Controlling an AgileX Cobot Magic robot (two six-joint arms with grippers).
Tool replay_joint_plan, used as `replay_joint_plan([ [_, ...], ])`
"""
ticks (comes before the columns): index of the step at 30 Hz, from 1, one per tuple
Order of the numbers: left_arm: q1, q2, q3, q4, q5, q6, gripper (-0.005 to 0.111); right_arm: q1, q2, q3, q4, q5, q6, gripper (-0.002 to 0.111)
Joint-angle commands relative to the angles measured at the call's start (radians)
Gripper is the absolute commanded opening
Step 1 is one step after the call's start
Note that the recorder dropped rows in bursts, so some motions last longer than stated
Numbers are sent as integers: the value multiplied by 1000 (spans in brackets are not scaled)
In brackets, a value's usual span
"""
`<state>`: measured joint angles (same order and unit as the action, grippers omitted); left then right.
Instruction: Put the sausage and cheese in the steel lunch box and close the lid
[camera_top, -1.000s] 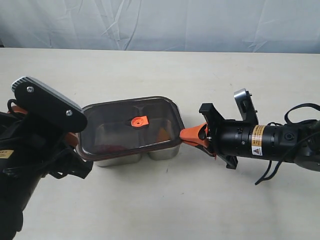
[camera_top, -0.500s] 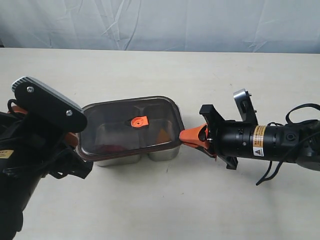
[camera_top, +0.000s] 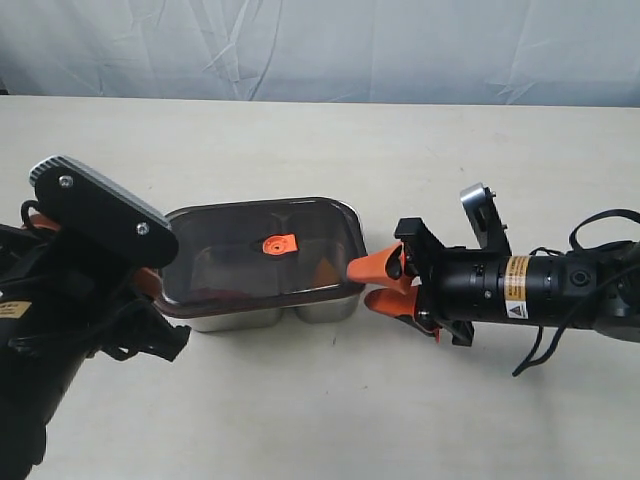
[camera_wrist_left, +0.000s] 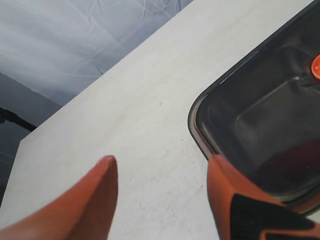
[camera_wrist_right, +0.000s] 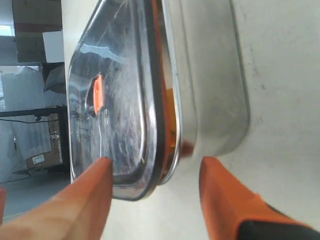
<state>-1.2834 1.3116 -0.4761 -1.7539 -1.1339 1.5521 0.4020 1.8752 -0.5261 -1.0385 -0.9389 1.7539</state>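
The steel lunch box (camera_top: 250, 318) stands mid-table with the dark see-through lid (camera_top: 240, 255) lying on top, orange valve tab (camera_top: 277, 243) at its centre. Through the lid, the sausage (camera_top: 216, 293) shows as a red blur in the larger compartment and the cheese (camera_top: 325, 268) as an orange patch in the smaller. My right gripper (camera_top: 362, 284) is open at the box's right end, its tips (camera_wrist_right: 156, 164) astride the lid (camera_wrist_right: 125, 100) corner without touching; a thin orange seal line shows between lid and box (camera_wrist_right: 210, 90). My left gripper (camera_wrist_left: 162, 162) is open at the lid's (camera_wrist_left: 270, 115) left corner, holding nothing.
The bare pale table (camera_top: 330, 150) stretches behind and in front of the box. A wrinkled grey backdrop (camera_top: 320, 45) closes the far edge. My left arm's black wrist housing (camera_top: 95, 205) overhangs the box's left end.
My right gripper was shut against the lid's right end and has now opened, one finger above and one below the rim. The left arm barely moved.
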Motion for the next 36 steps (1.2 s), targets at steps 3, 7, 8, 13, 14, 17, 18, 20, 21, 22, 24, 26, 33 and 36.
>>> replay_joint_plan([
  [3,-5,-9,5,10,-87,23,52,-6,-8,1,-96,-9,18,52],
  [7,-5,-9,5,10,-87,43,52,-36,-8,1,-165,-7,40,52],
  [8,-5,-9,5,10,-87,44,52,-50,-8,1,-190,-7,56,52],
  [13,-5,-9,28,10,-87,3,49,-124,-8,1,-381,-25,122,50],
  [14,-5,-9,33,10,-87,-8,46,-132,-8,1,-409,-36,127,49],
  [17,-5,-9,59,10,-87,-8,24,-134,-8,1,-477,-94,129,33],
  [18,-5,-9,68,10,-74,-17,16,-130,-8,1,-493,-123,129,25],
  [20,-5,-9,87,10,-71,-74,3,-120,-8,1,-506,-183,119,9],
  [21,-5,-9,97,10,-71,-107,0,-115,-8,1,-506,-212,101,-1],
  [22,-5,-9,109,10,-69,-137,0,-110,-8,1,-506,-234,90,0],
  [24,-5,-9,130,10,-29,-178,0,-99,-8,1,-500,-260,77,-1],
  [26,-5,-9,158,10,90,-187,0,-89,-8,1,-496,-266,77,-1],
  [33,82,-8,225,10,241,-209,0,-62,-8,1,-447,-273,74,-1],
  [36,171,-8,225,83,344,-238,0,-62,-8,1,-448,-282,69,-1],
])
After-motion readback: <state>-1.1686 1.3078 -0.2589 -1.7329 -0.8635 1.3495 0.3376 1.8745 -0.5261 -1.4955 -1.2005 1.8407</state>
